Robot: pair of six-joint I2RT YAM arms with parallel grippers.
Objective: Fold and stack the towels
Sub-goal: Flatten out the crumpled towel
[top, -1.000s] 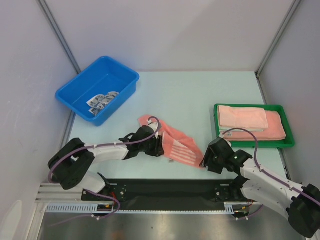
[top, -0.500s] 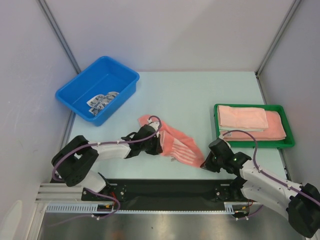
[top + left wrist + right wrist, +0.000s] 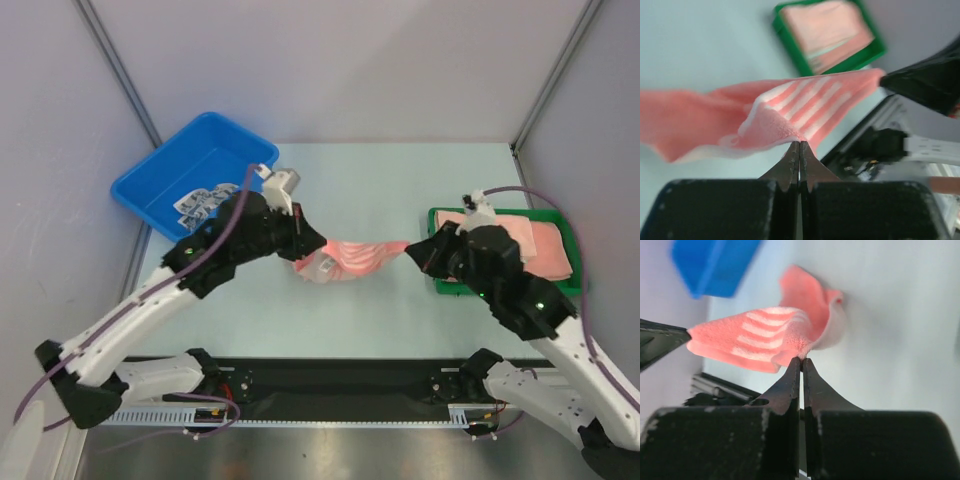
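A salmon-pink towel with white stripes (image 3: 352, 257) hangs stretched above the table between both grippers. My left gripper (image 3: 308, 243) is shut on its left corner, and in the left wrist view the gripper (image 3: 800, 145) pinches the pink towel (image 3: 785, 112). My right gripper (image 3: 412, 248) is shut on the opposite corner; in the right wrist view the gripper (image 3: 801, 360) holds the towel (image 3: 770, 335) by its edge. Folded pink towels (image 3: 500, 240) lie stacked in the green tray (image 3: 575, 285). A blue-and-white patterned towel (image 3: 205, 203) lies in the blue bin (image 3: 150, 185).
The blue bin stands at the back left, the green tray (image 3: 790, 37) at the right edge. Grey walls close in on the left, back and right. A black rail (image 3: 340, 380) with the arm bases runs along the near edge.
Both grippers have shut on the striped towel's corners and lifted it off the table, moving up and away from the near edge. The towel now hangs spread between them.
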